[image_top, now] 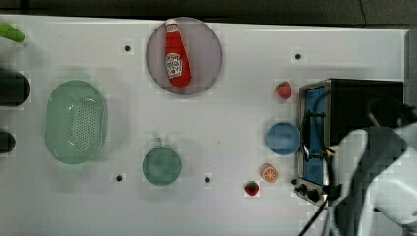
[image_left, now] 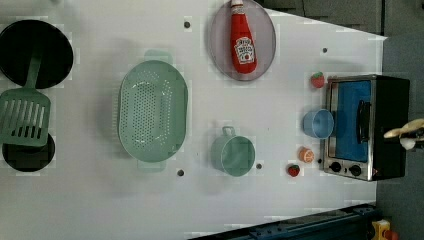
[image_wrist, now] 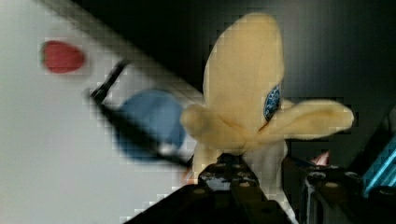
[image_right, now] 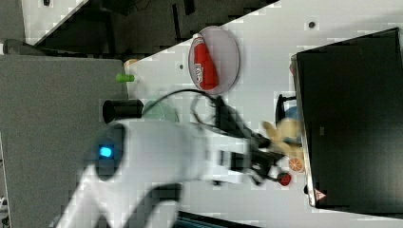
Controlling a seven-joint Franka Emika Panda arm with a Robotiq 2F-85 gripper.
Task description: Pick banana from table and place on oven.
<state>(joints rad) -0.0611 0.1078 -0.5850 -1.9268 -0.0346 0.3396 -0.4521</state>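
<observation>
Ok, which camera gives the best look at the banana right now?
The wrist view: the banana is close up, its peel flaps splayed, held in the gripper in front of the black oven. The left view shows it small beside the oven top. The right view shows it blurred.

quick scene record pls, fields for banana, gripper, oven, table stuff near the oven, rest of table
banana: held in the gripper, off the table, in front of the oven's dark top
gripper: fingers shut on the banana's lower end
oven: door closed, nothing lying on its black top
near oven: blue bowl, orange slice, two strawberries
rest of table: ketchup bottle on a grey plate, green colander, green pot
</observation>
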